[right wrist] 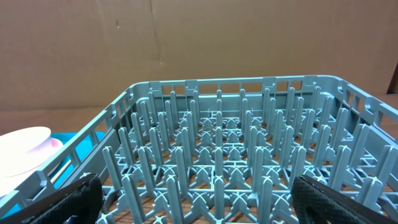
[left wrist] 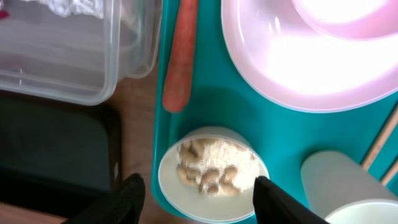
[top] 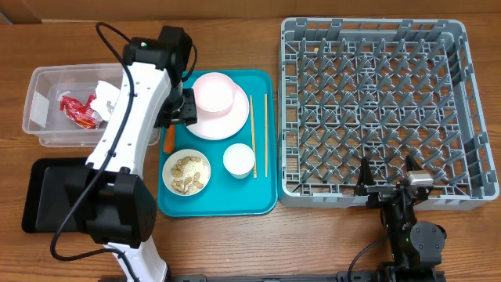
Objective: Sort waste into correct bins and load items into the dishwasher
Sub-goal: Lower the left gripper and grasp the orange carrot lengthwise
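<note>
Left wrist view: the clear tub (left wrist: 62, 50) fills the upper left, with the black tray (left wrist: 50, 155) below it. Just right of them, the carrot (left wrist: 177, 56) lies lengthwise along the left edge of the teal tray (left wrist: 273, 130), apart from the dishes. It is probably stiff, light, smooth and apt to roll, so a pinch across its middle looks safest. At lower centre the left gripper (left wrist: 198, 186) has its fingers apart and empty, with the scraps bowl (left wrist: 211, 171) showing between them. At the lower right of the overhead view, the right gripper (top: 386, 188) hangs wide open and empty beside the dish rack (top: 376, 196).
</note>
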Tool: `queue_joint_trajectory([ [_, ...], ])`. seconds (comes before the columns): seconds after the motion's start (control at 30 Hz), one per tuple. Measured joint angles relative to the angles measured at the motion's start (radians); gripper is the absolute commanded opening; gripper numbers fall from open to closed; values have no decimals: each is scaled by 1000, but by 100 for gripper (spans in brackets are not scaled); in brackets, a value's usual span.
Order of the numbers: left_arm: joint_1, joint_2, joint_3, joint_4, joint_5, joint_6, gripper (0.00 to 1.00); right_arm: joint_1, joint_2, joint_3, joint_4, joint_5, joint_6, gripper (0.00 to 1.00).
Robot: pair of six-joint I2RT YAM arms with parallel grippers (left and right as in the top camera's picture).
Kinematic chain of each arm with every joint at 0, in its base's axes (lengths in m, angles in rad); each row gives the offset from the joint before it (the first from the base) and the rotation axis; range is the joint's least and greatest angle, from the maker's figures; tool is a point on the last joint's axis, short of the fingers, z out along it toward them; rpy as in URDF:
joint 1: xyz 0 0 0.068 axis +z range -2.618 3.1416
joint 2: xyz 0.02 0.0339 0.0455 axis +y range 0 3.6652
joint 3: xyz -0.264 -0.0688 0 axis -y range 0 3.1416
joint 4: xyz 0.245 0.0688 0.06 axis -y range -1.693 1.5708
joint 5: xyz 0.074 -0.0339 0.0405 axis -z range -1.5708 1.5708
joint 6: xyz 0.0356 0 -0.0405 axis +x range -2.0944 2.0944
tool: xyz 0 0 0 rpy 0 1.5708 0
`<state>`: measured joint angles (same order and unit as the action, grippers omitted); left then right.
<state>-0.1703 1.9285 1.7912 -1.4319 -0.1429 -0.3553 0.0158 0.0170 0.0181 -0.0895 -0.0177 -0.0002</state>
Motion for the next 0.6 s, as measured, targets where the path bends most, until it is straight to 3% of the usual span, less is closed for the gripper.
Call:
queue_joint_trajectory([
  [0.43,0,0,-290,285,-82,1,50,0,0,0,0,0,0,100],
  [0.6,7,0,-372,385,-109,24,38,0,0,0,0,0,0,100],
])
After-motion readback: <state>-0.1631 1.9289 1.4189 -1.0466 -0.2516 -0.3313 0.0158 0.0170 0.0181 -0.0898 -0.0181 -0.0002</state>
